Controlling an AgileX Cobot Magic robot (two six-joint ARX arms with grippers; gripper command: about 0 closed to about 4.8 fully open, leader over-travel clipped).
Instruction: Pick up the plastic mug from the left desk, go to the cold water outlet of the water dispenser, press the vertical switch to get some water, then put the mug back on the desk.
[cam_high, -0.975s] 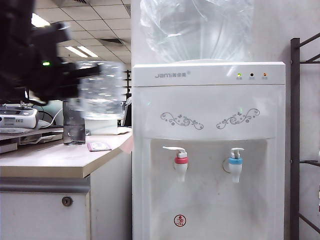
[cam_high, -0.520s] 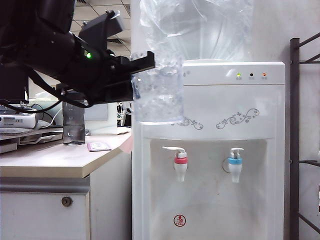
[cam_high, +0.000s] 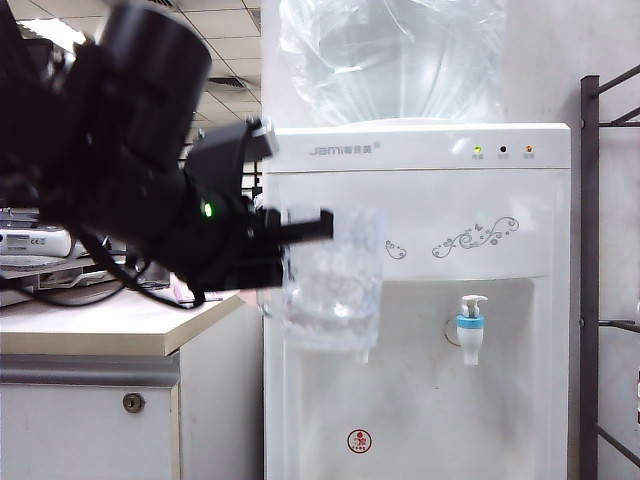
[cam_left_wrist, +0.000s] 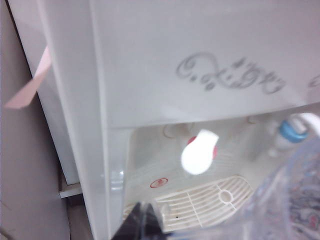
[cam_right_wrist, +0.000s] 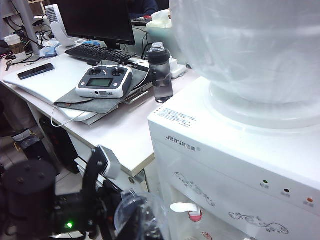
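the plastic mug (cam_high: 332, 285) is clear with rippled, dimpled walls. it hangs upright in the air in front of the water dispenser (cam_high: 420, 300), gripped at its side by the left hand (cam_high: 300, 225), whose jaws are clamped shut on it. it covers the red-collared tap and sits off to the side of the cold water outlet (cam_high: 470, 328), apart from it. the vertical switch (cam_high: 473, 302) stands upright on that blue-collared tap. the counter (cam_high: 100, 325) is beige-topped, with a grey front edge and a round lock.
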